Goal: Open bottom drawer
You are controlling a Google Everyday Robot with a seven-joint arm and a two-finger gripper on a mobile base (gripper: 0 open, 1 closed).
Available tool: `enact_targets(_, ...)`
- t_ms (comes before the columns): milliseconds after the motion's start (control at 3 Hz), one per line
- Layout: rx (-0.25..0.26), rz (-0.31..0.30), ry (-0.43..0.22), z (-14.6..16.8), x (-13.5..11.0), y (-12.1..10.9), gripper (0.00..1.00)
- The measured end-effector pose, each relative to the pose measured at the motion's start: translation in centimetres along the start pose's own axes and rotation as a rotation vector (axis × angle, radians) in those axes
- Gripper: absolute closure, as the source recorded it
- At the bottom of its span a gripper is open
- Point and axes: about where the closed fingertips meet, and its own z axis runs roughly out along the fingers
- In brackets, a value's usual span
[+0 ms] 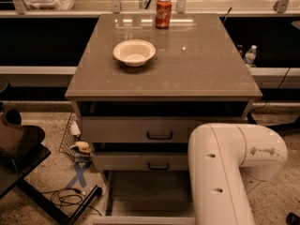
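Dim, warm light glares on the tabletop (197,64); the gripper seems out of frame below the arm (220,172).

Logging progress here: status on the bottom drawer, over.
End effector not in view; arm fills lower right of view. Bottom drawer pulled out, inside showing. Cable on floor left of it, not touching.

A single camera sits high on the near side, looking forward and steeply down over the bench (201,64). The bench top fills the middle of the view, with its far edge close to the upper border. The robot's white arm (225,172) looms very near the lens at lower right, covering part of the drawer fronts. The lower border cuts across the bottom drawer (150,191). The end effector lies outside the view.
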Motion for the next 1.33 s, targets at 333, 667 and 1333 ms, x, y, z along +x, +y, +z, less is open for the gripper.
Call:
enact_targets(333, 0.006, -0.028, -0.012, 0.2, -1.5, -1.6, 0.28)
enact_targets(667, 0.012, -0.078, 0.019, -0.9, -3.5, -4.6, 0.31)
enact_targets(1333, 0.0, -0.231, 0.147, -4.1, -8.0, -11.7, 0.85)
